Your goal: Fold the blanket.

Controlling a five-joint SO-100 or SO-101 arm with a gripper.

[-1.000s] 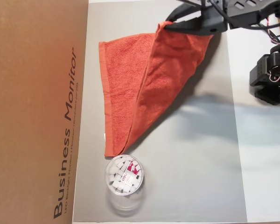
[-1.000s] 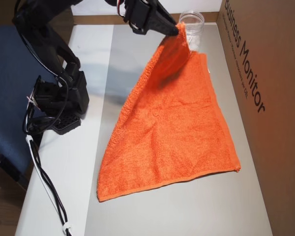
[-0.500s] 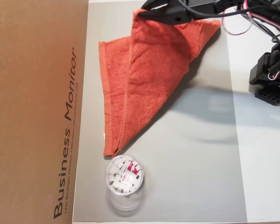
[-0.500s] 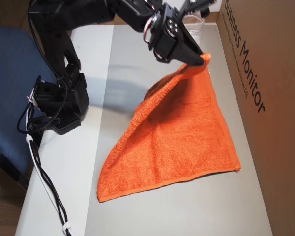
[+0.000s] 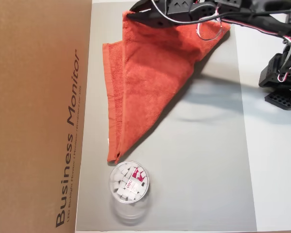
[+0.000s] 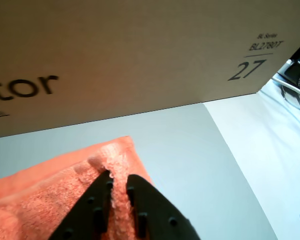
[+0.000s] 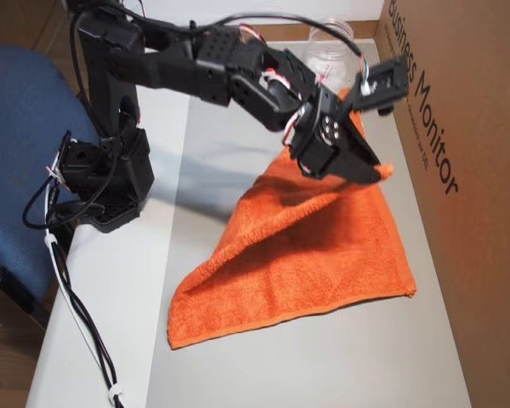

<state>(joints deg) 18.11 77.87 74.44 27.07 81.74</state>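
The orange-red blanket [image 5: 150, 82] lies on the grey mat [image 5: 199, 170], doubled over into a rough triangle. My gripper [image 5: 128, 13] is shut on one lifted corner of it, near the top edge of an overhead view and close to the cardboard box. In another overhead view the gripper [image 7: 382, 174] holds that corner above the blanket [image 7: 306, 255], with cloth hanging in a slope down to the flat lower layer. The wrist view shows both black fingers [image 6: 140, 200] pinching the terry edge of the blanket [image 6: 40, 200], the gripper [image 6: 117, 179] facing the box.
A big brown "Business Monitor" cardboard box [image 5: 39, 116] walls one side of the mat. A clear plastic jar [image 5: 128, 183] of white pieces stands by the blanket's far tip. The arm's base [image 7: 102, 178] sits on the white table beside a blue chair [image 7: 17, 153].
My gripper has carried the held corner across the blanket toward the cardboard box, dragging the upper layer over the lower one. The jar has not moved.
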